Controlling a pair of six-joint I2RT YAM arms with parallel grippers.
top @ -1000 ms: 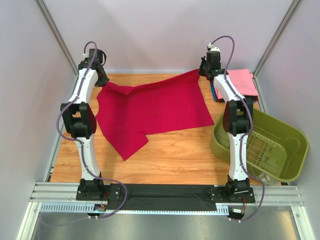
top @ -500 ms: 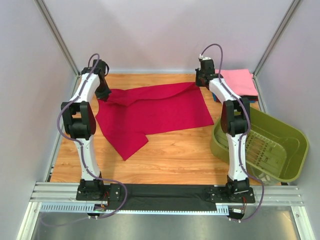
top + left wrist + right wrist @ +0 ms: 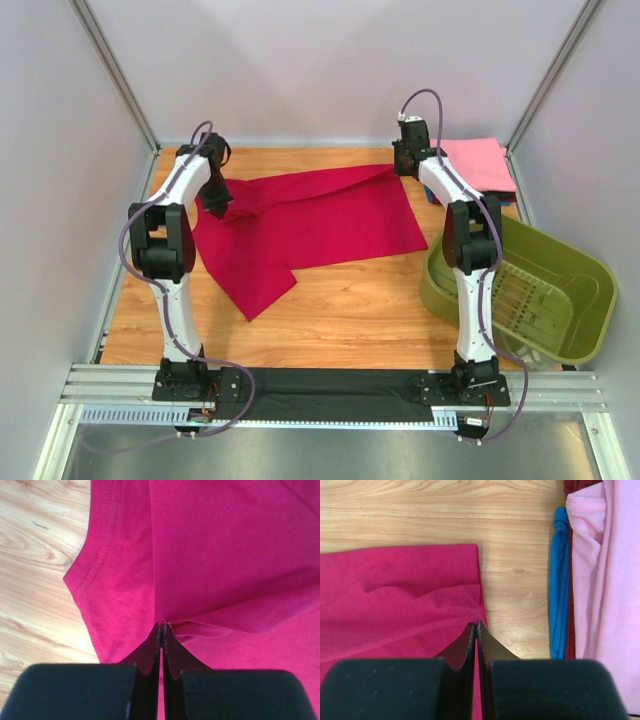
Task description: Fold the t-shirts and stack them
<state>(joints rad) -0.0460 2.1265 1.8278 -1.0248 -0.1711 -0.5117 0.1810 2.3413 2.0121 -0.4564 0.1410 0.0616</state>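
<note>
The crimson t-shirt [image 3: 320, 225] is spread over the far half of the table [image 3: 360, 305]. A fold near its left edge is pinched between the closed fingers of the left gripper [image 3: 161, 626]. Its far right corner is clamped in the closed right gripper [image 3: 476, 624]. A folded pink t-shirt [image 3: 482, 163] is seen at the table's far right corner, near the olive basket [image 3: 585, 290].

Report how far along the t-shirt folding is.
Done: a folded stack sits at the table's far right corner, pink t-shirt on top with a blue one beneath. In hand: the left gripper and right gripper are each shut on the far edge of the red t-shirt, bunched at each pinch, the rest spread flat. Left: finish folding the red one and add it to the stack.
</note>
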